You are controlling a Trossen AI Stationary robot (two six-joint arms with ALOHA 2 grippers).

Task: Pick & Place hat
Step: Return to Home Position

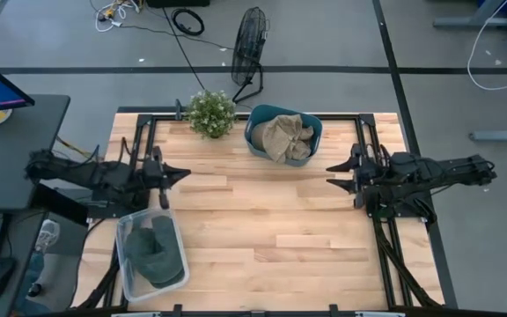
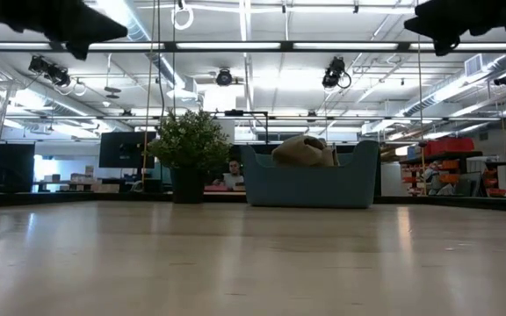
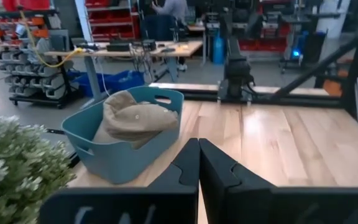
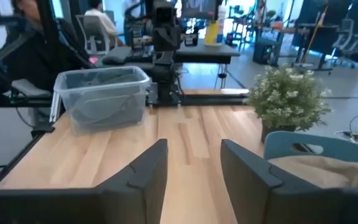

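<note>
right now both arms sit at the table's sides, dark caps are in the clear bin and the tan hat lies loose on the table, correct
Not quite: the tan hat lies inside the teal bin beside the plant, not loose on the table, as the high view shows. The rest holds: dark caps in the clear bin, left gripper and right gripper at the sides.

A workshop-like lab: racks of parts bins (image 3: 35, 70), workbenches (image 3: 135, 50), strip lights (image 2: 262, 46) overhead.
</note>
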